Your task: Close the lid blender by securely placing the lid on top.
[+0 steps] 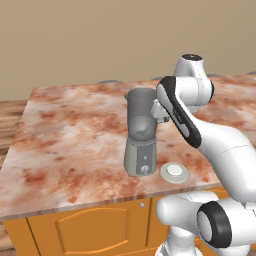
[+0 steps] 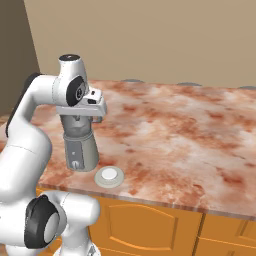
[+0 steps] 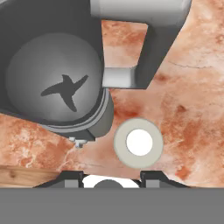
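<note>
Two finger tips (image 3: pixel 74 176) of mine stand apart, grasping nothing, and just beyond them the lid (image 3: pixel 138 142) lies flat on the counter (image 3: pixel 192 113). Further ahead rises the blender (image 3: pixel 54 83), jar open; descending carelessly, I may knock its handle (image 3: pixel 144 48) or push the lid away.

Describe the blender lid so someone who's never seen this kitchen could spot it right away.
Start at the marbled reddish counter and find the tall grey blender near its front edge. The lid lies flat on the counter beside the blender's base. It is a small round disc, pale grey-green at the rim with a white centre.
</note>
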You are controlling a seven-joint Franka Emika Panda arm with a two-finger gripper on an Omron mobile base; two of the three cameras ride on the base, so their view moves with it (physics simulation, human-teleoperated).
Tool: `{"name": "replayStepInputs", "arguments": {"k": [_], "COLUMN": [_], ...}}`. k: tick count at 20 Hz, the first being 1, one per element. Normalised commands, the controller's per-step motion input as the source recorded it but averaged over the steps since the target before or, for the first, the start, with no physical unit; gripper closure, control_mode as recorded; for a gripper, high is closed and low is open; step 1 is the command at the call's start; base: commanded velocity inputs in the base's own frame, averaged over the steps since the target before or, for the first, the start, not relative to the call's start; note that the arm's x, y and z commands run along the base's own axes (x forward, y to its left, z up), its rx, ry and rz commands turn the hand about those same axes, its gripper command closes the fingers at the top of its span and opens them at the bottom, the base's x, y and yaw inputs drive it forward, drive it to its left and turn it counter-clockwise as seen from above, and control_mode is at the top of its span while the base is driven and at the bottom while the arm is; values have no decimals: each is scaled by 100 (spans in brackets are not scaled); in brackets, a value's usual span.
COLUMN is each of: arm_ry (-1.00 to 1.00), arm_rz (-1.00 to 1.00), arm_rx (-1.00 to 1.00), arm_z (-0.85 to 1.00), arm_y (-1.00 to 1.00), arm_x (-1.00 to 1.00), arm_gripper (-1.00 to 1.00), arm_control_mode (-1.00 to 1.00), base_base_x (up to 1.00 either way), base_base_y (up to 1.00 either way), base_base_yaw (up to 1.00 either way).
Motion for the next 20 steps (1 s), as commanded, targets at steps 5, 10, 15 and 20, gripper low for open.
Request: {"name": "replayStepInputs", "arguments": {"k": [5,10,15,20], "arm_ry": [-6,-13,-4,6], "arm_rz": [-2,-5,-4,-4], "arm_rx": [0,0,0,0], "arm_z": [-9,-64,-81,-57], "arm_y": [-15,-35,-27,-21], "arm_x": [-41,-78,-59,-15], "arm_gripper": [-100,-100,-100,-100], "arm_control_mode": [-100,-100,-100,-100], "base_base_x": [0,0,0,0], "base_base_y": [0,0,0,0], "base_base_yaw": [0,0,0,0]}}
